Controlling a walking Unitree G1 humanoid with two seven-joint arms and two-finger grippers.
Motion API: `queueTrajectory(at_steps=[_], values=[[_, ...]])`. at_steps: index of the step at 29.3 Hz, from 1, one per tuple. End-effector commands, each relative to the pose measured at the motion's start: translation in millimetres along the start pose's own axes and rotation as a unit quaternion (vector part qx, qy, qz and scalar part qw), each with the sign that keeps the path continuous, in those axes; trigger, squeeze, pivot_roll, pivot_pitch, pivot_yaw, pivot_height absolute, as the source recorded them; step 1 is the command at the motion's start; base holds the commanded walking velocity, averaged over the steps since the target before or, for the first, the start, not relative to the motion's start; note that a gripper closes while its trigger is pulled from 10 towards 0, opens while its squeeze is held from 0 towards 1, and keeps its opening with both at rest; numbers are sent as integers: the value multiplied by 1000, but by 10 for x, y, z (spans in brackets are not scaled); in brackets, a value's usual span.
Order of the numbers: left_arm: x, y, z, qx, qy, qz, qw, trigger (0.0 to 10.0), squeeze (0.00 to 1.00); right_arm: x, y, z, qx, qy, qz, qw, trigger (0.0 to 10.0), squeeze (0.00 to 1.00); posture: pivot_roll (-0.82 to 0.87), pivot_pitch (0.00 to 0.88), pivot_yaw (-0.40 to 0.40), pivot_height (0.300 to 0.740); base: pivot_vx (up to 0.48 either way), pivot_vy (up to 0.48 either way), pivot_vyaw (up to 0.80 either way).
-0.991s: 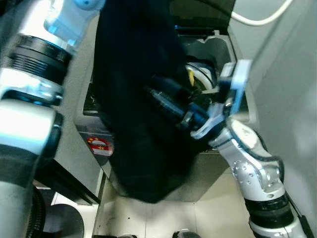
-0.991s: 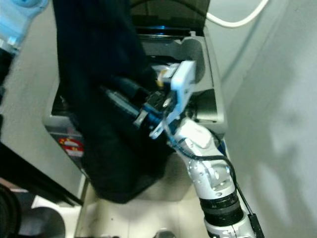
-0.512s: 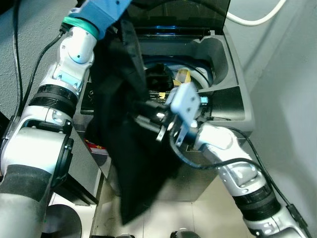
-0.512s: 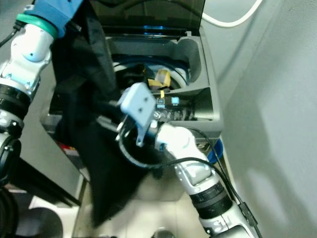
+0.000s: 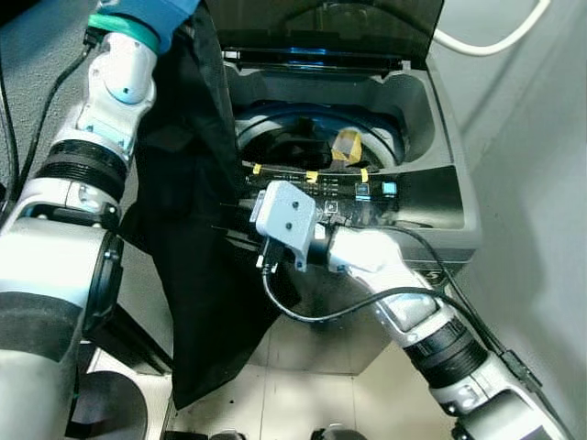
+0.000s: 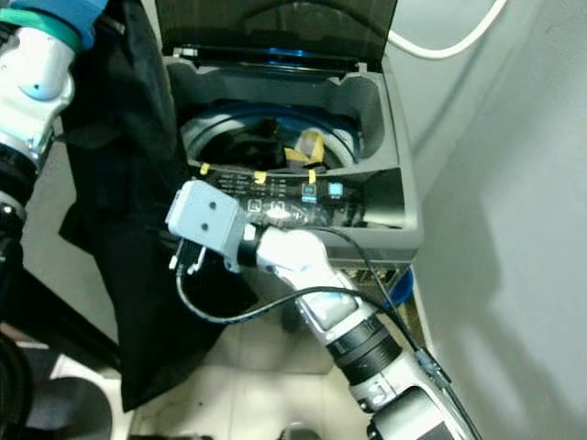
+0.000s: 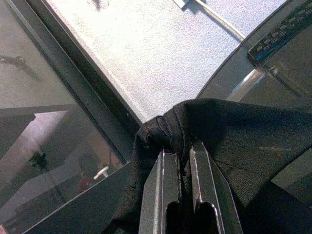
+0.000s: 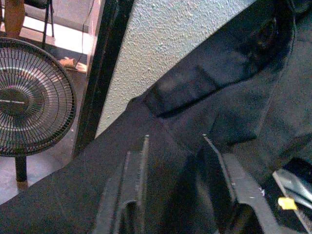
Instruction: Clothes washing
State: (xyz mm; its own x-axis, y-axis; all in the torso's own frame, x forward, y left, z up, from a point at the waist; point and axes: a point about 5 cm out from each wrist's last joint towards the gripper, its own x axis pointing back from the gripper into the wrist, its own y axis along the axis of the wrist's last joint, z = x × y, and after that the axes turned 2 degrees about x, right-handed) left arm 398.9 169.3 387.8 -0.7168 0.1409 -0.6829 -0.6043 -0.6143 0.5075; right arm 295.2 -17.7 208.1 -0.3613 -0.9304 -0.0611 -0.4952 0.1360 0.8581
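- A white hose (image 5: pixel 486 37) curves across the grey wall (image 6: pixel 514 183) behind
- A fan (image 8: pixel 34 97) on a stand sits on the floor beyond a dark door frame (image 8: pixel 100 73) (seen past rough white plaster)
- Pale floor tiles (image 5: pixel 303 394) lie below

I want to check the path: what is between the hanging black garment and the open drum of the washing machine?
In the left eye view, the right gripper and the machine's control panel lie between the black garment and the drum.
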Motion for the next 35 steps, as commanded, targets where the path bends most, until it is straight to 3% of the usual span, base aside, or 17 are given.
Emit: queueTrajectory(at_steps=[1,8,9,17,20,27,30,35], values=[[-45,72,46,3,5,-16,1000,10000,0,31,7,47,-19,15,-9,1000,10000,1000,21,0,27,740,0,0,0],[-83,118,30,2,4,-22,1000,10000,0,2,-7,173,-38,44,-14,998,10000,1000,19,0,32,740,0,0,0],[-130,181,39,0,4,-30,1000,10000,0,-94,-59,248,-48,39,-13,998,10000,0,19,0,38,740,0,0,0],[-189,274,66,2,6,-41,999,10000,0,-300,-205,268,-81,-50,20,995,10000,0,24,0,44,740,0,0,0],[-179,268,51,2,4,-43,999,10000,0,-351,-252,222,-109,-121,37,986,10000,0,24,0,42,740,0,0,0],[-177,257,51,3,6,-41,999,10000,0,-366,-261,95,-160,-196,41,967,10000,0,22,0,38,740,0,0,0],[-180,258,50,2,6,-41,999,10000,0,-398,-223,70,-167,-208,27,963,10000,0,23,0,39,740,0,0,0],[-182,257,55,2,6,-40,999,10000,0,-402,-184,-59,-175,-273,19,946,10000,0,24,0,37,740,0,0,0]])
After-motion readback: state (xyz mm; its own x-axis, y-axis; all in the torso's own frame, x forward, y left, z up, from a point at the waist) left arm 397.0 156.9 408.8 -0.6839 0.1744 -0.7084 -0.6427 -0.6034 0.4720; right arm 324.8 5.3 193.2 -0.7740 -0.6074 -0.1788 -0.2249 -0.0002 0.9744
